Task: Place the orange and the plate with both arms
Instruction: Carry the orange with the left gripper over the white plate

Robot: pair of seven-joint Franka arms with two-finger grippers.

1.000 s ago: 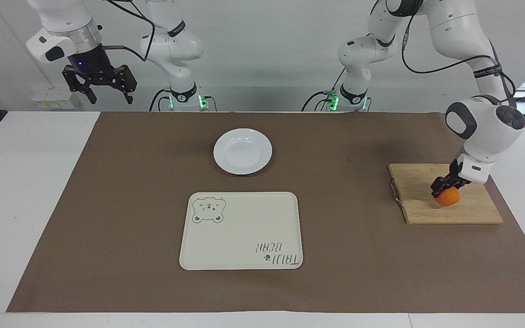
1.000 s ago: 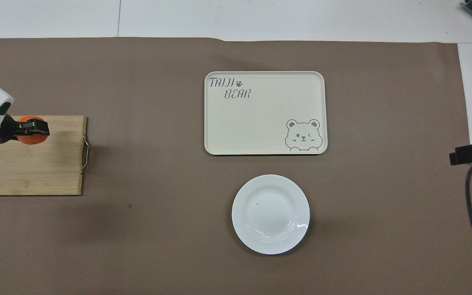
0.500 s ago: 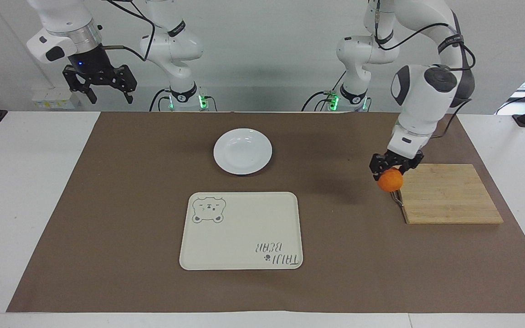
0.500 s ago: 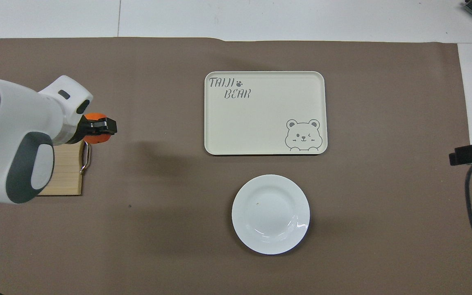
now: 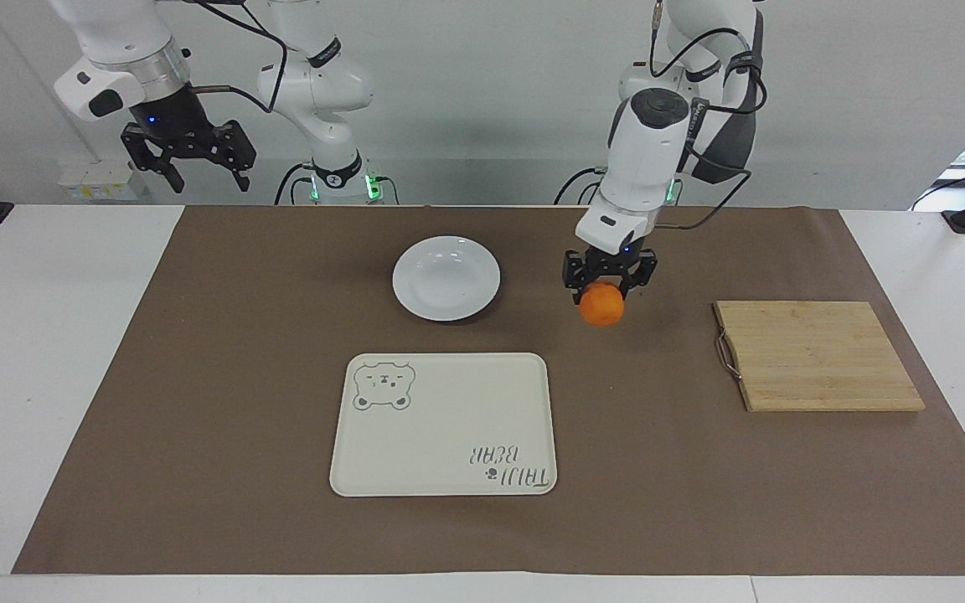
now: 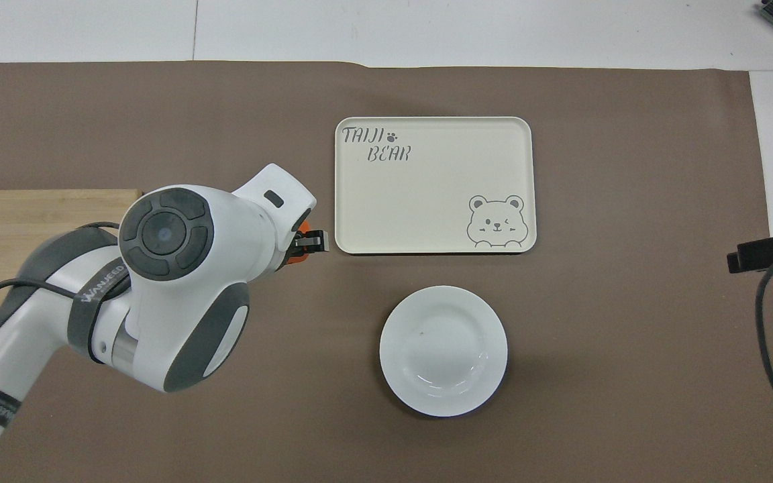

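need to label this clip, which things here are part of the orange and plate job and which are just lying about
In the job:
- orange, held in the left gripper in the air over the brown mat
- plate, bare on the mat
- right gripper, open, waiting raised at its own end of the table

Lying about:
- cream bear tray
- wooden cutting board
- brown mat

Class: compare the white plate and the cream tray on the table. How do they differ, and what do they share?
The plate is round, the tray rectangular. The plate is plain glossy white; the tray is cream with a bear drawing and lettering. The plate lies nearer to the robots than the tray. Both are empty and lie flat on the brown mat.
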